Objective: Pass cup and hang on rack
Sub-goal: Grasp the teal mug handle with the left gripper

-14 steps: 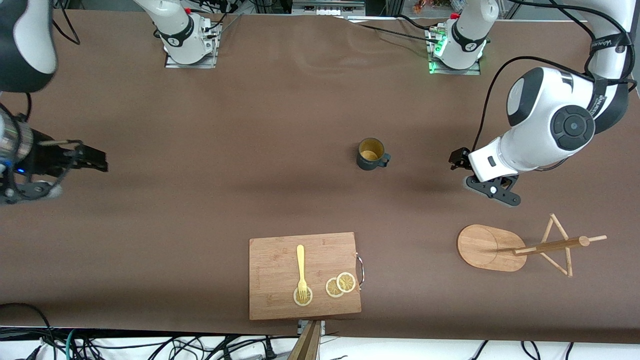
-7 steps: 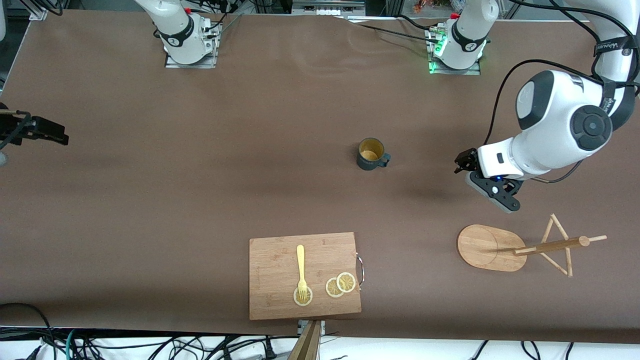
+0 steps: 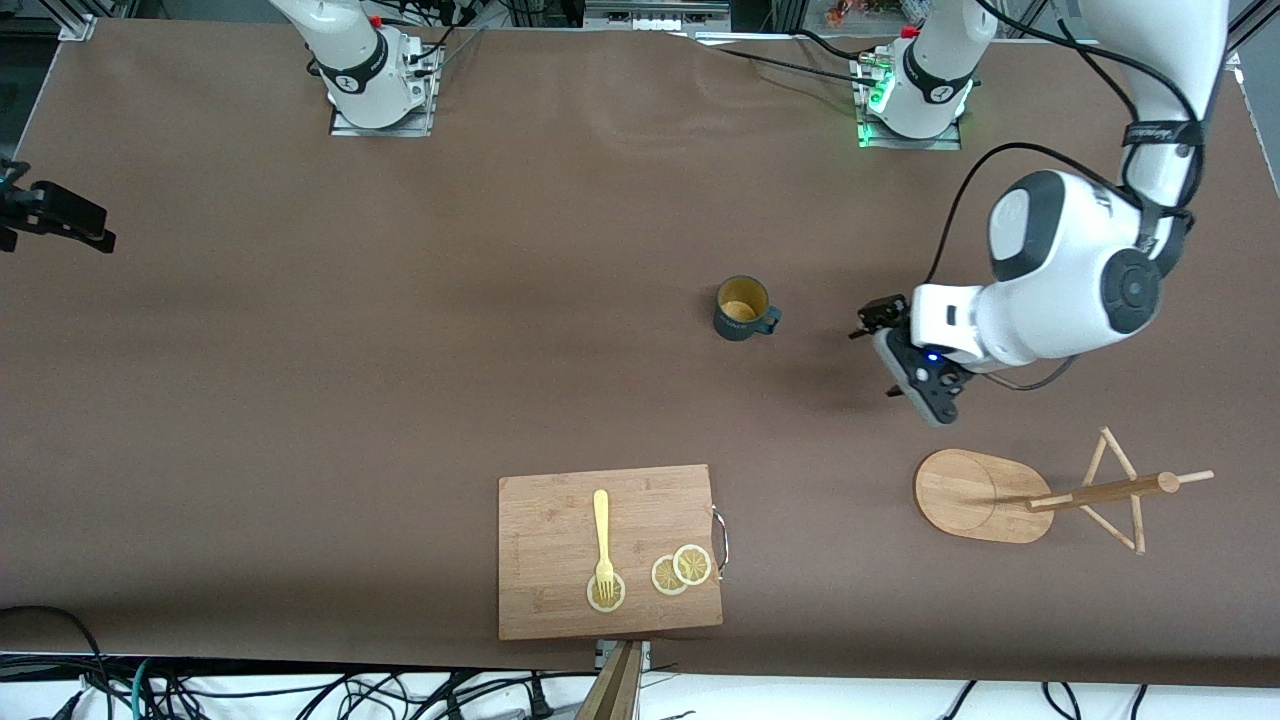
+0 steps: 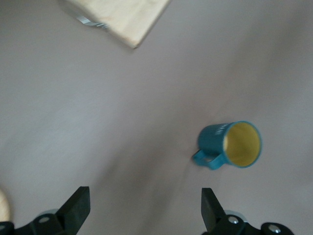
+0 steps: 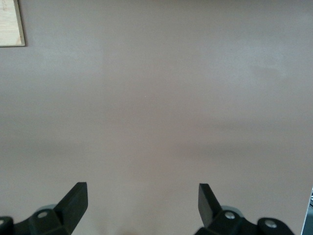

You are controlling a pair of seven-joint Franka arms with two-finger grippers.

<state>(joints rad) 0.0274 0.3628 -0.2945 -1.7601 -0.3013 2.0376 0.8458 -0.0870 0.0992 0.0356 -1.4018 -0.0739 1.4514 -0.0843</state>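
The cup (image 3: 742, 308) stood upright on the brown worktop (image 3: 400, 350), near its middle, mouth up, its loop handle pointing toward my left arm's end of the worktop. Nothing touched it. In my left wrist view the cup (image 4: 231, 145) showed its teal wall and yellowish inside, with bare cloth all around.

My left hand (image 3: 893, 358) hung over the worktop near the cup, on the handle's side, clear of the handle. Its fingers (image 4: 77, 208) were spread wide and held nothing.

The rack (image 3: 985, 495) stood nearer to the front camera than my left hand, toward my left arm's end. Its oval base was flat on the worktop, and its post and thin pegs were bare.

The cutting board (image 3: 610, 550) lay close to the edge nearest the front camera, well apart from the cup. A yellow fork (image 3: 602, 535) rested on it, its tines on one lemon slice (image 3: 605, 592). Two more lemon slices (image 3: 681, 569) overlapped beside the board's metal handle.

My right hand (image 3: 55, 215) waited at the edge of the worktop at my right arm's end. Its fingers (image 5: 74, 200) were parted wide over bare cloth, released and empty.
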